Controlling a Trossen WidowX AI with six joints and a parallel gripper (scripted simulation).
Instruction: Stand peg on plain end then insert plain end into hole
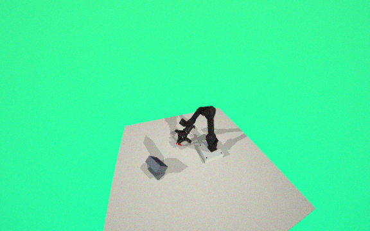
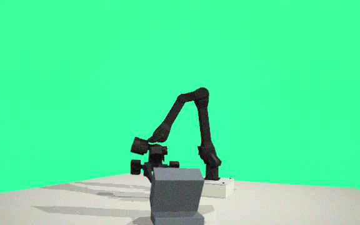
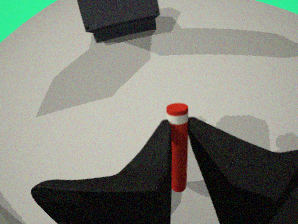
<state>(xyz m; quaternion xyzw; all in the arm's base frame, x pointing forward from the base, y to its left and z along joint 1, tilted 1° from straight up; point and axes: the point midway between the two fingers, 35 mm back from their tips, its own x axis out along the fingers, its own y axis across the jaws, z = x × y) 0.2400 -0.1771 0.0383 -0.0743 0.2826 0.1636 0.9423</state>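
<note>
The red peg (image 3: 178, 152) (image 1: 178, 144) with a white band near its top end stands upright between my fingers, plain end down, low over the table (image 1: 223, 192). My gripper (image 3: 177, 124) (image 1: 182, 138) is shut on the peg's shaft below the band. In the exterior view the panel hides the fingertips and the peg.
The arm's white base (image 1: 214, 155) (image 2: 219, 187) stands on the table behind the gripper. The table's edges drop off to green background on all sides.
</note>
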